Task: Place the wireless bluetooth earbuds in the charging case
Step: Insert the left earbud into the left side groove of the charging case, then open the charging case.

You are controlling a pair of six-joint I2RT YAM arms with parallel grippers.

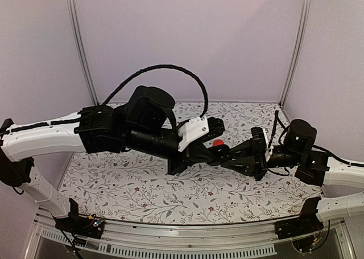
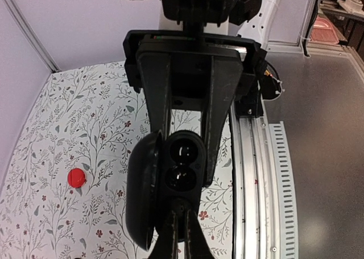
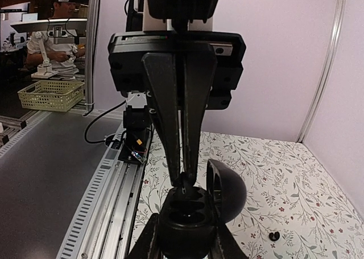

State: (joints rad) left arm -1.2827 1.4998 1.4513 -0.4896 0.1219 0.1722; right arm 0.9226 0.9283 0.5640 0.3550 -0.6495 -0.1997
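Both grippers engaged: right gripper clamps open charging case (image 2: 143, 190) steady so left gripper, jaws shut, can work at its wells.

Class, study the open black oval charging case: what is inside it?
The glossy black oval charging case stands open, showing two round wells. The left arm's shut jaws cover part of one well; whether either holds an earbud cannot be told.
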